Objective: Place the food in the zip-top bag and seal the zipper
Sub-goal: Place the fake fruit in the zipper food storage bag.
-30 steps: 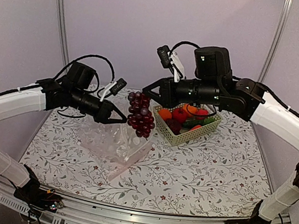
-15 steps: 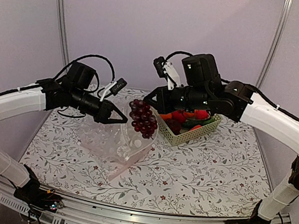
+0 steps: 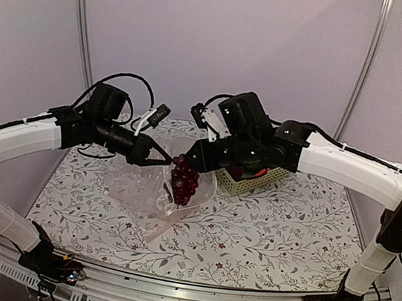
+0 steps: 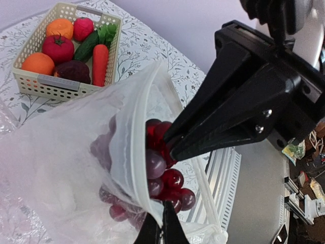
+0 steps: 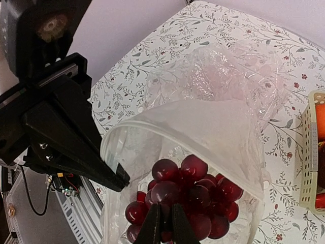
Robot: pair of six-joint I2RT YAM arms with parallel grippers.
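The left gripper had its jaws closed thin on the rim of the clear bag. It pinched the plastic where the pale zipper strip ran, and held the mouth lifted and open above the flowered table. The bag's lower end sagged down onto the tabletop. The right gripper was at the mouth from the opposite side, its jaws narrowed on the top of the grapes. The dark bunch hung from it inside the opening. The upper berries sat level with the rim, and the lower ones were below it, showing through the clear plastic. The tips of the two grippers were close together at the mouth, with the raised rim curving around the bunch. The red fruit lay in the cream basket, which stood on the table just beside the bag. It sat among two orange fruits, a carrot, a green cucumber and a dark purple piece. From above, the right arm hid much of that basket.
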